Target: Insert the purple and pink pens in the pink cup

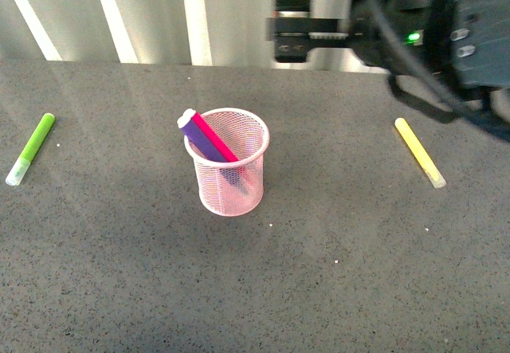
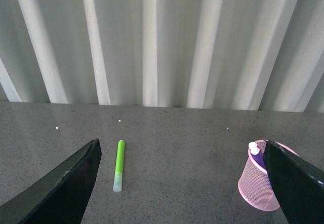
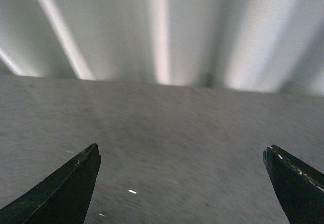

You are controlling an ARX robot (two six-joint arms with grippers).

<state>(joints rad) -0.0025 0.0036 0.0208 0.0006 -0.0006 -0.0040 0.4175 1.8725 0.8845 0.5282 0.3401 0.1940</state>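
The pink cup (image 1: 231, 190) stands upright in the middle of the grey table. The purple pen (image 1: 199, 139) and the pink pen (image 1: 215, 138) lean side by side inside it, their capped ends over the rim at the left. In the left wrist view the cup (image 2: 255, 186) is partly behind one finger, with the purple pen (image 2: 256, 158) showing. My left gripper (image 2: 182, 183) is open and empty, held back, facing the cup and a green marker. My right gripper (image 3: 182, 183) is open and empty over bare table. The right arm (image 1: 430, 26) reaches in from the upper right.
A lime-green marker (image 1: 32, 148) lies at the table's left side, also in the left wrist view (image 2: 118, 166). A yellow marker (image 1: 420, 152) lies at the right. A white pleated curtain (image 1: 159, 10) backs the far table edge.
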